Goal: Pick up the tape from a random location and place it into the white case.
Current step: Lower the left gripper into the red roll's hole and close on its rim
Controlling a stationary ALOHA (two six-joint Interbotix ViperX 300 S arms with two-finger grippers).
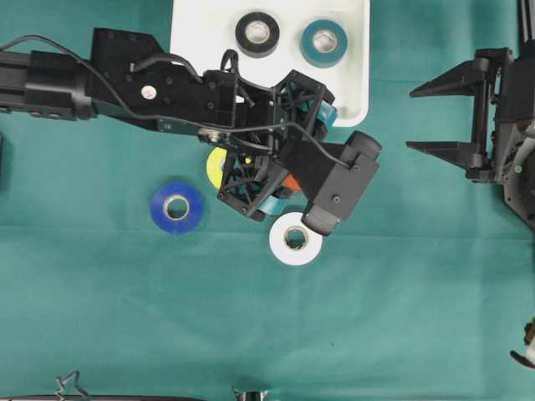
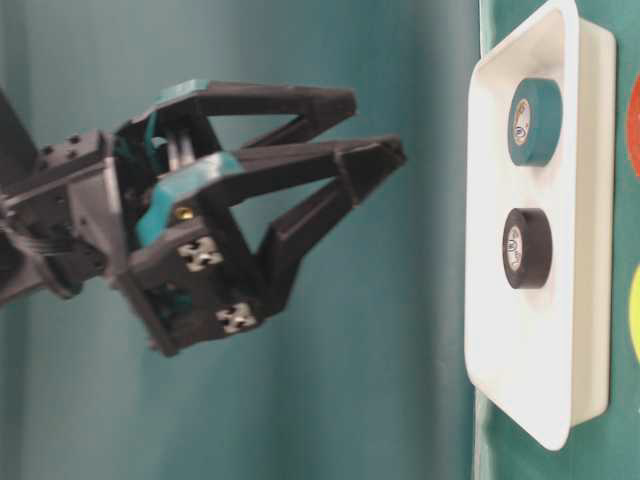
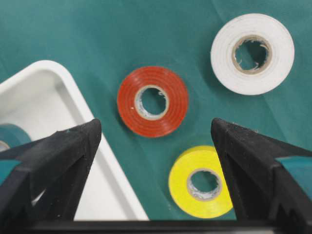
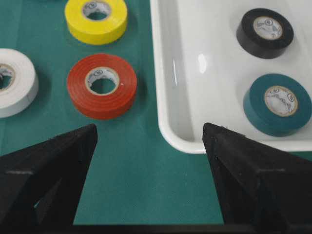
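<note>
My left jaws (image 3: 155, 146) gape over the red tape (image 3: 152, 101) beside the case (image 3: 58, 161); right jaws (image 4: 148, 161) gape, empty; descending off-centre, I might nudge the yellow roll (image 3: 201, 181).

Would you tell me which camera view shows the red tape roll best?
The right wrist view: the red tape roll lies whole and sharp. The left wrist view shows it whole but softer; overhead, the left arm mostly covers it; table-level catches only an edge.

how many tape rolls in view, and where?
6. In the white case: black roll, teal roll. On the cloth: blue, white, yellow, red. Left arm may hide others.
</note>
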